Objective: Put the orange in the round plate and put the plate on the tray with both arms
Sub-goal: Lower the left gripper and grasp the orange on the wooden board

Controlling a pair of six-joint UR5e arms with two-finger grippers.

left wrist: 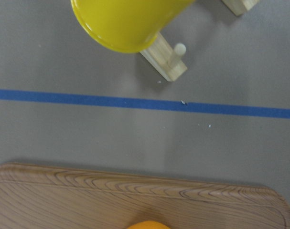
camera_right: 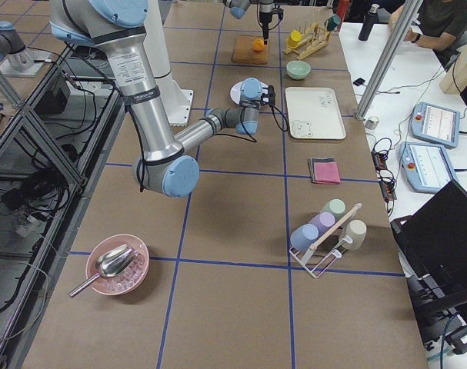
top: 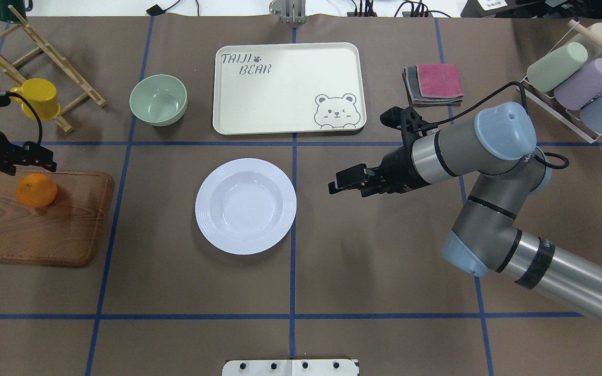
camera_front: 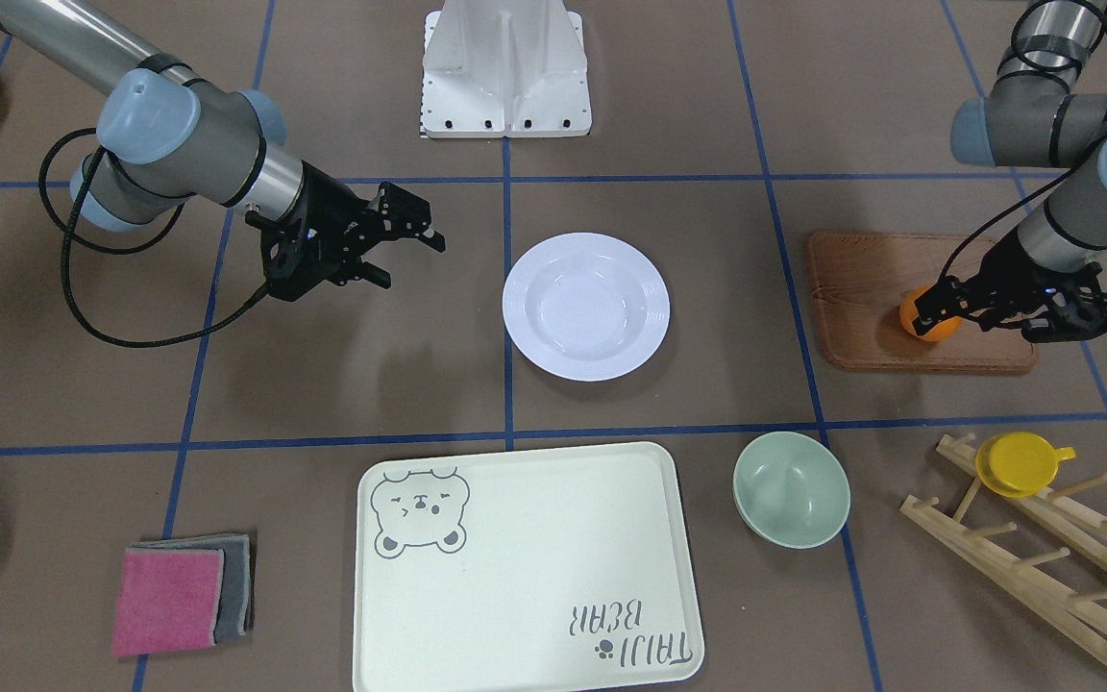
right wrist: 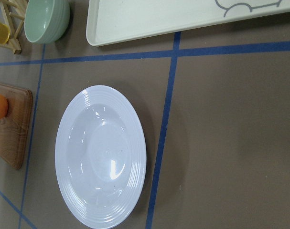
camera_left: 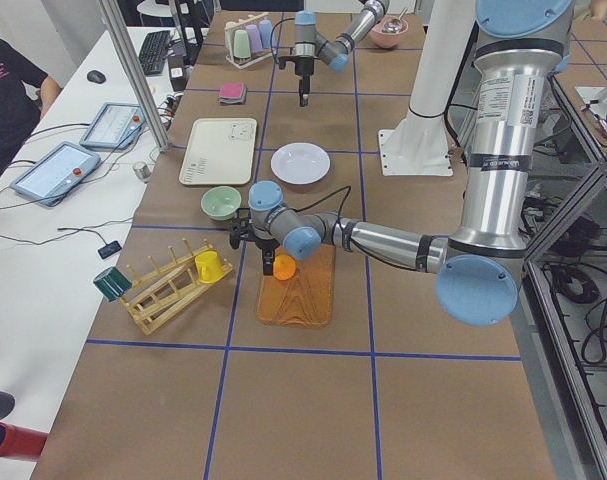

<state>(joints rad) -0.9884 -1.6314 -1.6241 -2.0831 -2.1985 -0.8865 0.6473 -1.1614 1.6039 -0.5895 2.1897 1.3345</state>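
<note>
The orange (camera_front: 933, 329) (top: 36, 189) rests on a brown wooden board (camera_front: 861, 288). My left gripper (camera_front: 934, 300) (top: 42, 160) points down right over it, open, its fingers at the fruit's top; the left wrist view catches only the orange's edge (left wrist: 147, 225). The white round plate (camera_front: 585, 306) (top: 245, 206) (right wrist: 101, 155) lies empty at the table's middle. My right gripper (camera_front: 409, 258) (top: 338, 184) hovers open beside the plate, a short gap away, holding nothing. The cream tray (camera_front: 525, 577) (top: 280, 99) lies empty beyond the plate, on the far side from the robot.
A pale green bowl (camera_front: 791, 488) sits next to the tray. A yellow cup (camera_front: 1020, 463) hangs on a wooden rack (camera_front: 1044, 562) beyond the board. Folded pink and grey cloths (top: 437, 83) and a rack of pastel cups (top: 572, 78) stand on the right side.
</note>
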